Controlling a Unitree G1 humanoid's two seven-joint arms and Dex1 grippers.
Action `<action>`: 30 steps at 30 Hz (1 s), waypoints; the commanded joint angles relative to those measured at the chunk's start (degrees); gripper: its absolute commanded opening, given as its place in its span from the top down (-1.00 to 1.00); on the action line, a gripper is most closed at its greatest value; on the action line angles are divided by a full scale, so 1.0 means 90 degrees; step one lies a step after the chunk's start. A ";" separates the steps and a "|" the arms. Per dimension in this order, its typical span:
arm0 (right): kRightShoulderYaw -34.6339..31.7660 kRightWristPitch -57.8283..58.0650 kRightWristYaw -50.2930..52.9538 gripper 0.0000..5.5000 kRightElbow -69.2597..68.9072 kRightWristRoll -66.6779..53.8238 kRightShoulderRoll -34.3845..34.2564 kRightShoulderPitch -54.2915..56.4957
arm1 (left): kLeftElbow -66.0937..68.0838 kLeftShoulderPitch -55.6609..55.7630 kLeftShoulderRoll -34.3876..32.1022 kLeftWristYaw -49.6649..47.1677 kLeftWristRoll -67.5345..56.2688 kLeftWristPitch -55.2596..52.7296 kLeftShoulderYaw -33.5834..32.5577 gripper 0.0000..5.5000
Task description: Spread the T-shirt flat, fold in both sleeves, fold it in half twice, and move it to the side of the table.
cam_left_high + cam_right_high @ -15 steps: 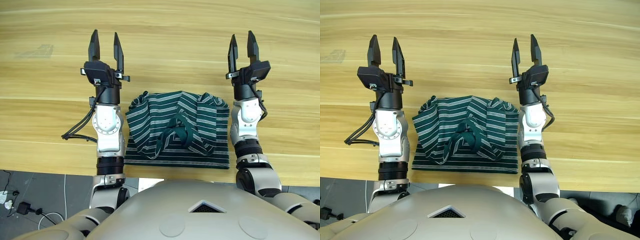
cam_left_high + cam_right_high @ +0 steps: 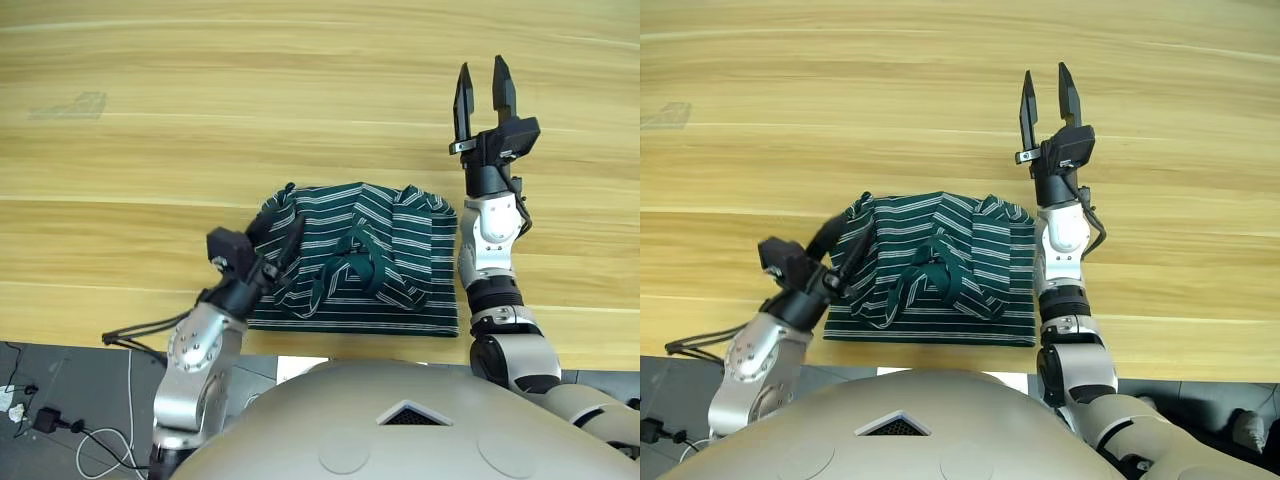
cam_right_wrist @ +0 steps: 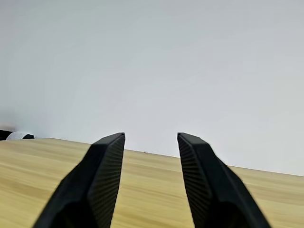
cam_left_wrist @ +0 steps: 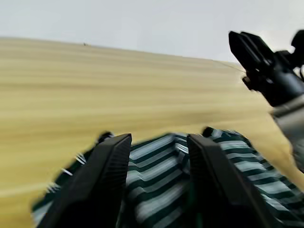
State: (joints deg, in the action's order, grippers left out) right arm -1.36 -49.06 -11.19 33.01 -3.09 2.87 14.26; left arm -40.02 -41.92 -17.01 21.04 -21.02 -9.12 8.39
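A dark green T-shirt point(image 2: 355, 262) with white stripes lies bunched in a rough rectangle near the front edge of the wooden table point(image 2: 300, 90). My left gripper point(image 2: 283, 226) is low at the shirt's left edge, angled inward. It is open, its fingers point(image 4: 111, 175) standing over the striped cloth point(image 4: 161, 166) without holding it. My right gripper point(image 2: 479, 92) is open and empty beyond the shirt's right corner, pointing away over bare wood point(image 3: 142, 190). The left wrist view shows that right gripper point(image 4: 266, 66) farther off.
Bare table wood stretches far beyond and to both sides of the shirt. The front table edge point(image 2: 90, 335) runs just in front of the shirt's near hem. Dark floor with cables and a plug point(image 2: 45, 415) lies below at the left.
My left arm has drawn back and dropped from beside the shirt's far left corner. Its gripper now points in at the shirt's left edge. The right arm has barely moved.
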 commanded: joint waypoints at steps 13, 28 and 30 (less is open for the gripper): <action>0.0098 0.0238 0.0194 0.26 -0.0260 0.0123 -0.0045 -0.0051 | 0.0191 -0.0884 -0.0270 -0.0292 0.1042 0.0082 0.0722 0.21; 0.0138 0.0300 0.0161 0.26 -0.0368 0.0128 -0.0081 -0.0076 | 0.0739 -0.0932 -0.0233 -0.0451 0.1673 0.0424 0.1043 0.21; 0.0141 0.0308 0.0157 0.26 -0.0382 0.0121 -0.0079 -0.0078 | 0.0858 -0.0889 -0.0248 -0.0508 0.1791 0.0499 0.1007 0.21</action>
State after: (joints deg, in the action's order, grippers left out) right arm -0.16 -47.18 -9.82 30.54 -1.92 2.27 13.76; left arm -33.48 -50.02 -19.14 17.10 -6.32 -5.27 17.59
